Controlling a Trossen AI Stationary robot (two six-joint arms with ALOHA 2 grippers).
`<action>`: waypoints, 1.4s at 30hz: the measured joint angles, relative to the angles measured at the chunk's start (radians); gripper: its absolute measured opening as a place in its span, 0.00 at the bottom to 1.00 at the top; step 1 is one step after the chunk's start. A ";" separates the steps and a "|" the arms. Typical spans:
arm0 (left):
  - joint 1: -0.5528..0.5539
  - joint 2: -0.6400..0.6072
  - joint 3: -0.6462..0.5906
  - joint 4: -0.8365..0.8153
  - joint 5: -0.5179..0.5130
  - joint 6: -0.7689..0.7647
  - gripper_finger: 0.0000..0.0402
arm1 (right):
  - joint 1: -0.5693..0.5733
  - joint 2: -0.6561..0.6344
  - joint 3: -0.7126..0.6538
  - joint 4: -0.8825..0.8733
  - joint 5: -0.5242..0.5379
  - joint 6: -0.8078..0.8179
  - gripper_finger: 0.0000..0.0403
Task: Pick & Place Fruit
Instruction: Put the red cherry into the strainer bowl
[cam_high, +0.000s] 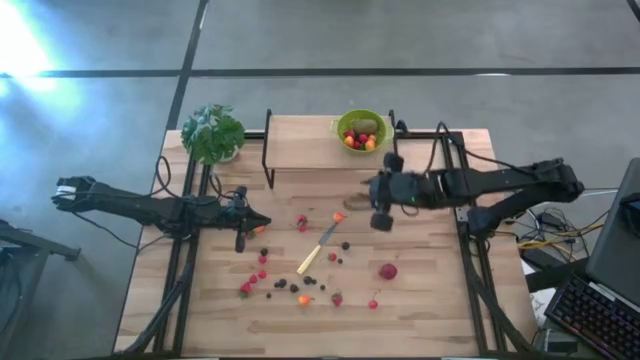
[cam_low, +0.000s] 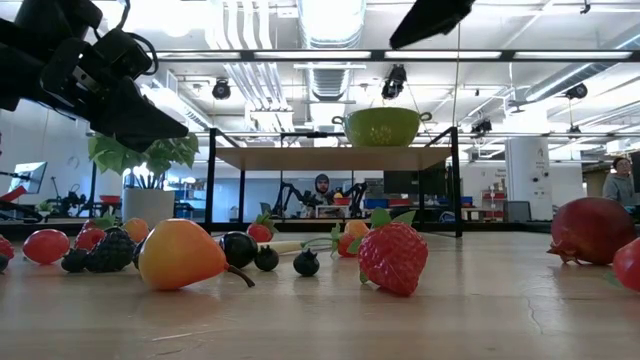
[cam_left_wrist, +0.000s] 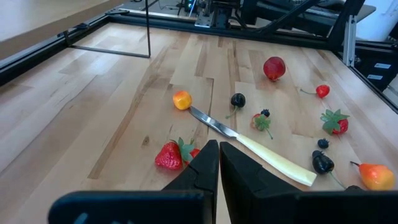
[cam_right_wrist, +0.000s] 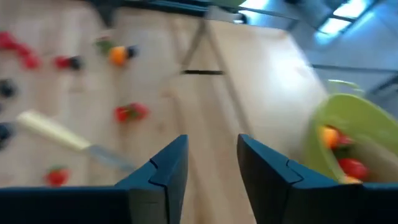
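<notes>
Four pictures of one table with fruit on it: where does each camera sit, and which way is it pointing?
High: overhead, facing down on the pale wooden table; both dark arms show.
Low: at tabletop height, looking across past a red strawberry; arm parts hang overhead.
Left wrist: on that arm, past the shut left pincer at the pale-handled knife.
Right wrist: past the right pincer, towards the green bowl.
Both wrist views share the knife.

- My left arm is reaching in from the table's left edge, its left gripper (cam_high: 262, 229) hanging low with fingers (cam_left_wrist: 205, 165) pressed together, empty.
- My right arm is stretching in from the right edge, its right gripper (cam_high: 381, 220) hanging mid-table, fingers (cam_right_wrist: 165, 168) parted, empty.
</notes>
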 joint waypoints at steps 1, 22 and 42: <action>0.000 0.000 0.000 0.000 0.000 0.000 0.05 | 0.028 0.000 0.001 -0.009 0.000 0.008 0.31; 0.000 0.000 0.000 0.000 0.000 0.000 0.05 | 0.585 0.029 0.001 -0.017 0.027 0.298 0.25; 0.000 0.000 0.000 -0.003 0.000 0.000 0.05 | 0.725 0.380 0.064 -0.017 -0.030 0.583 0.41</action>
